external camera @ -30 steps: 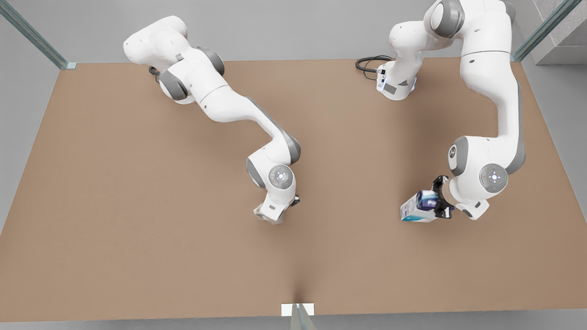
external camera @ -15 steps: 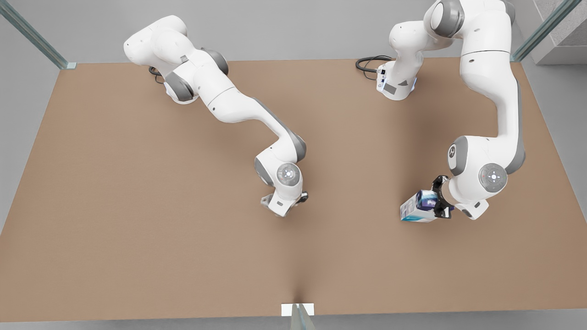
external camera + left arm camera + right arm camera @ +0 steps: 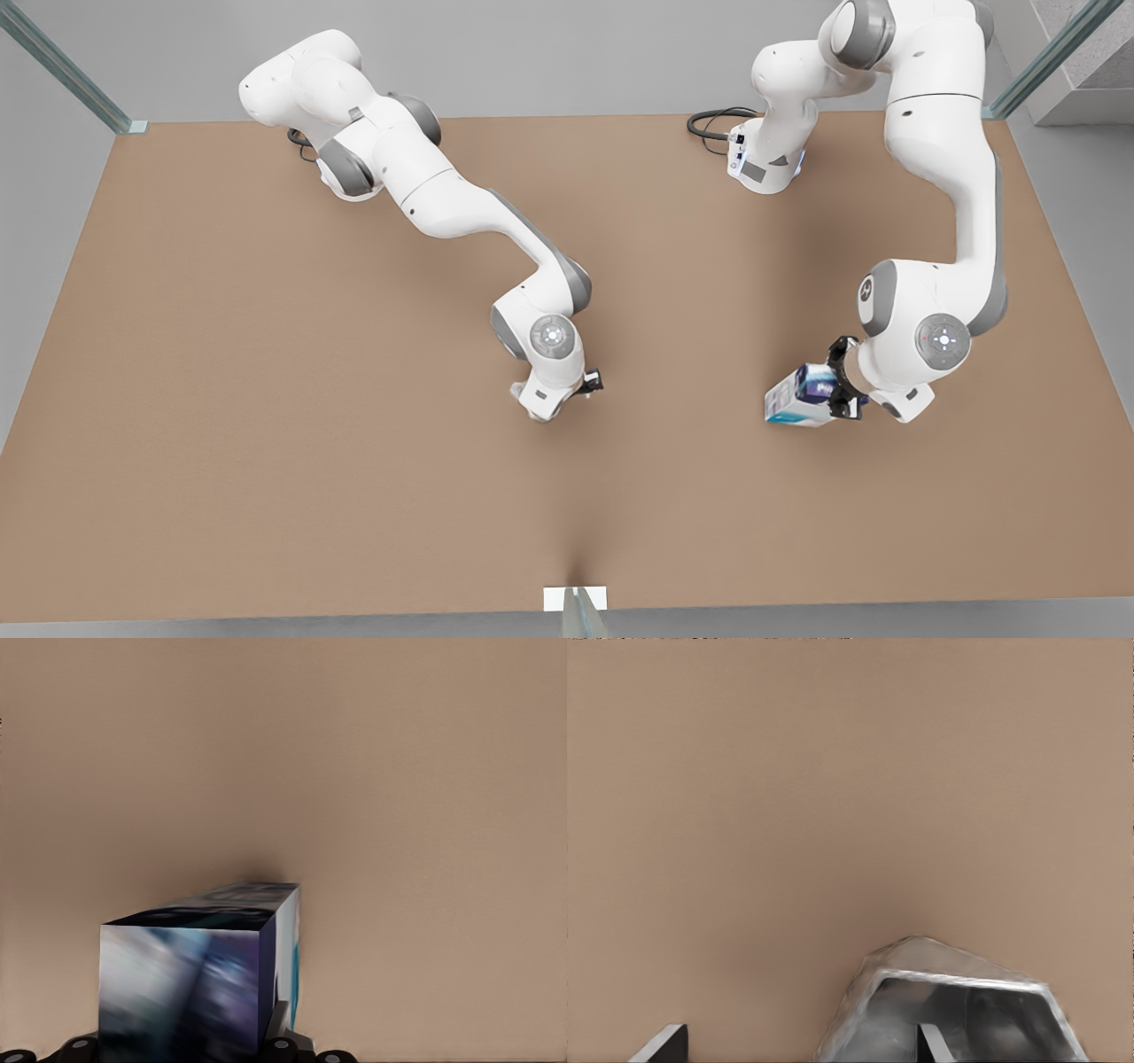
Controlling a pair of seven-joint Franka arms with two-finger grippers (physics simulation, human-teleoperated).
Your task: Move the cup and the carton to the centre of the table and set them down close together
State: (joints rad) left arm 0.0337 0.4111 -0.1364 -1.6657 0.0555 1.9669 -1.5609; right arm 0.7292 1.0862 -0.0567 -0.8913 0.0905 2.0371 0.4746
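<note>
The dark blue and white carton (image 3: 795, 398) hangs just above the table (image 3: 266, 399) at the front view's right, with my left gripper (image 3: 835, 391) shut on its end. In the left wrist view the carton (image 3: 199, 979) partly hides the fingers. The light grey faceted cup (image 3: 957, 1010) sits under my right gripper (image 3: 793, 1041) near the table's middle. Those fingers stand apart: one fingertip (image 3: 926, 1041) is inside the cup's mouth, the other (image 3: 660, 1045) well clear of its wall. In the front view the right hand (image 3: 549, 394) covers nearly all of the cup (image 3: 516, 389).
Both arm bases stand along the table's far edge, with a black cable (image 3: 709, 124) beside the one on the front view's right. A white tab (image 3: 574, 599) marks the near edge. Bare brown tabletop lies between the two grippers.
The right arm carried the cup toward the front view's right and slightly farther back, then nearly stopped. The left arm shifted the carton a little toward the front view's left.
</note>
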